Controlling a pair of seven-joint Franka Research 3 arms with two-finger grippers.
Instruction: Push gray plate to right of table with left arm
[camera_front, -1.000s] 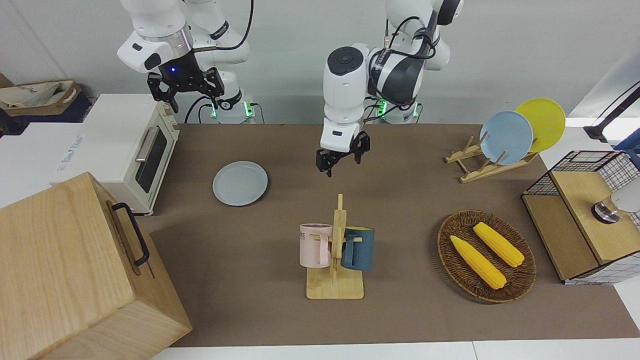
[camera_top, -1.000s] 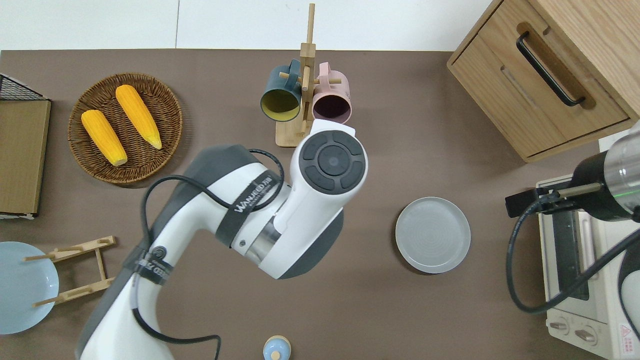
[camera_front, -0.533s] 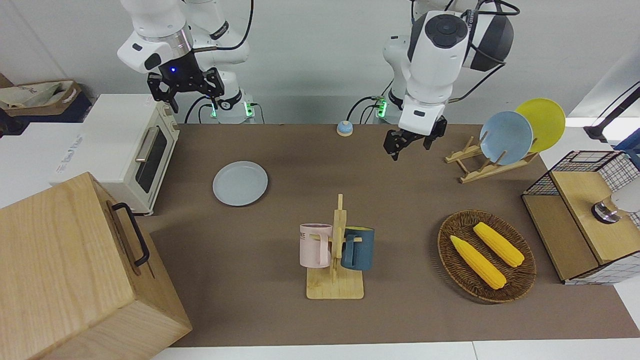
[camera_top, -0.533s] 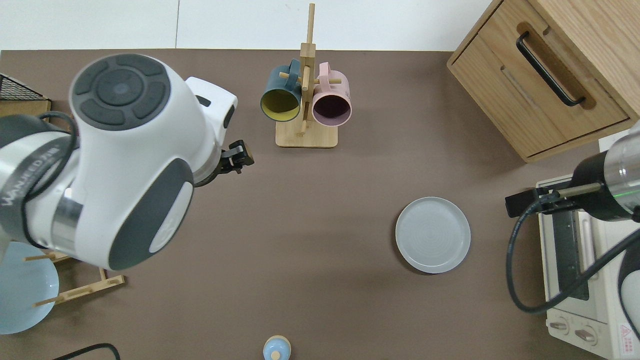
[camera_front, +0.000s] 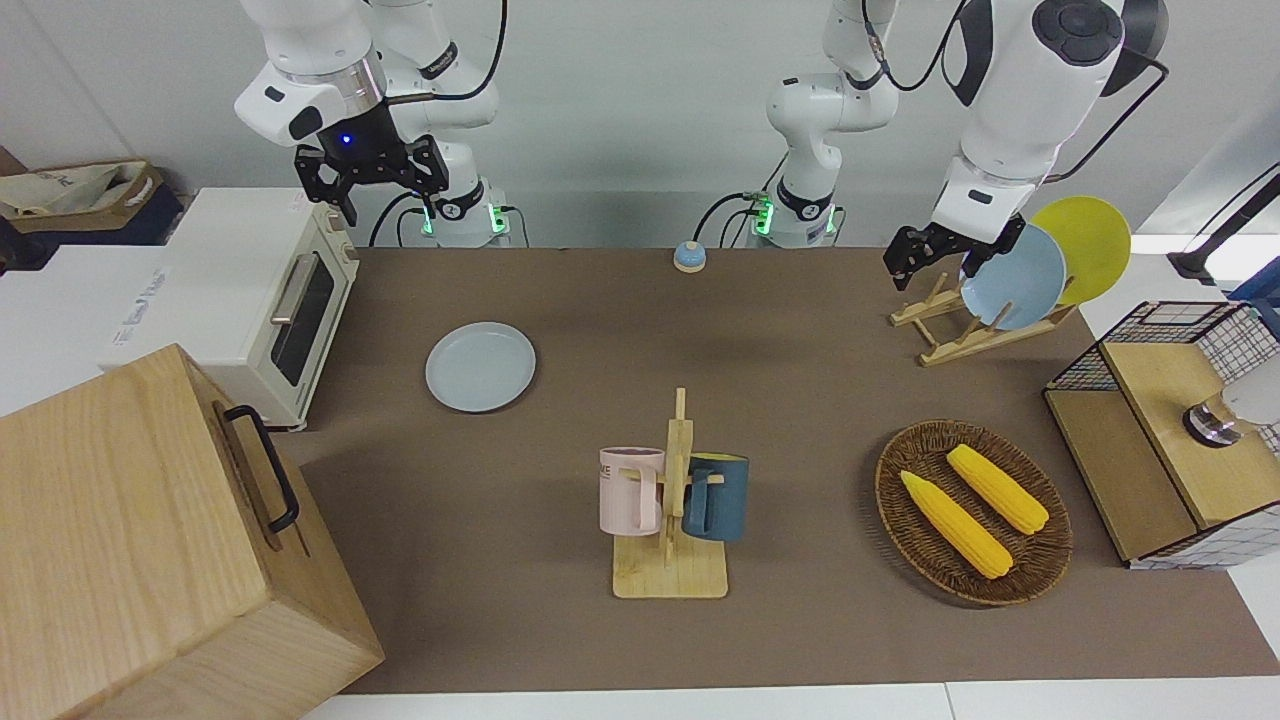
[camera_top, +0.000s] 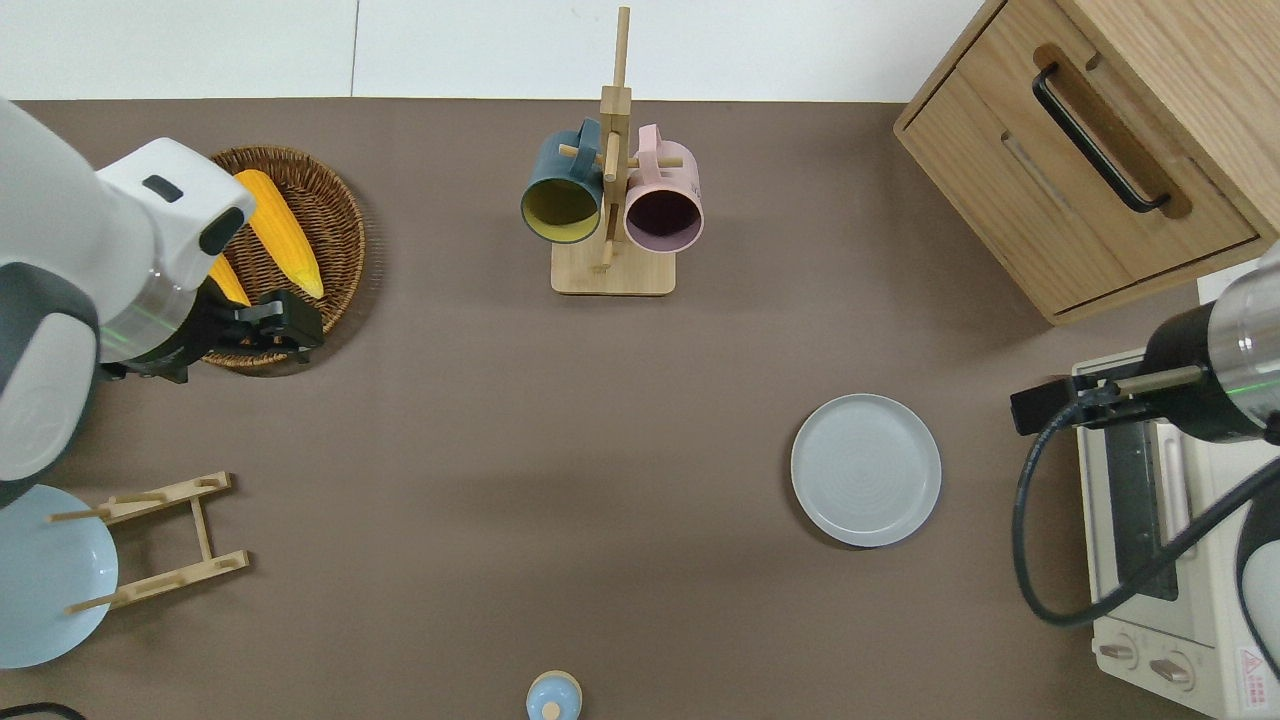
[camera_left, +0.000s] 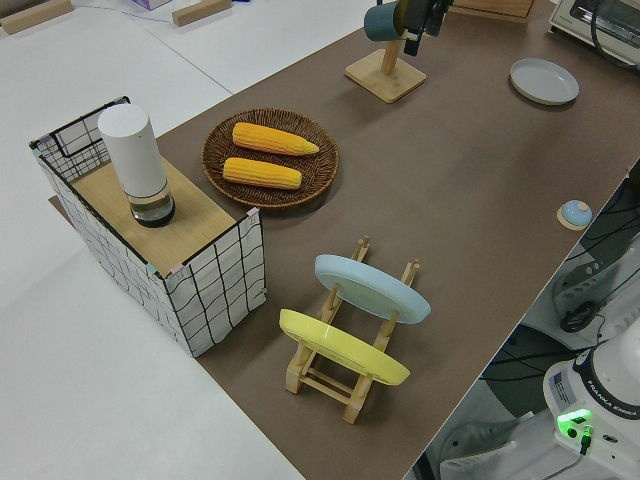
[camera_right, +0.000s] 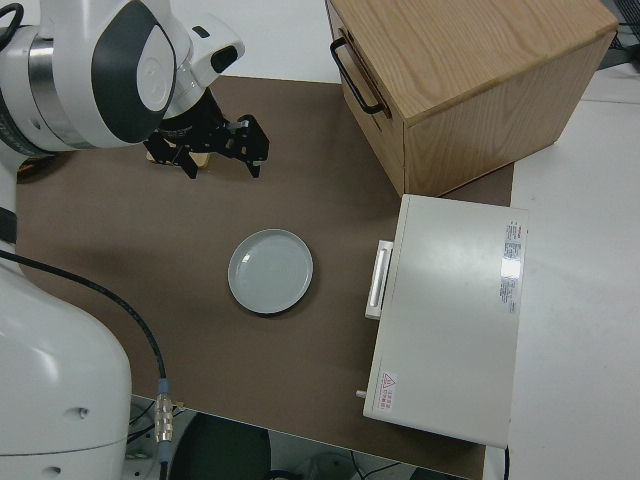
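The gray plate (camera_front: 480, 366) lies flat on the brown table (camera_front: 800, 400) toward the right arm's end, next to the toaster oven. It also shows in the overhead view (camera_top: 866, 470) and the right side view (camera_right: 270, 271). My left gripper (camera_front: 925, 255) hangs in the air over the robot-side rim of the wicker basket, as the overhead view (camera_top: 265, 330) shows. It is far from the plate and holds nothing. My right arm is parked, with its gripper (camera_front: 370, 180) open.
A toaster oven (camera_front: 250, 290) and a wooden drawer cabinet (camera_front: 150, 540) stand at the right arm's end. A mug rack (camera_front: 672, 500) stands mid-table. A wicker basket (camera_front: 1045, 570) with two corn cobs, a plate rack (camera_front: 960, 335) and a wire basket (camera_front: 1180, 430) stand at the left arm's end.
My left arm swung from mid-table toward its own end and rose; its gripper now hangs by the plate rack. The gray plate and the right arm have not moved.
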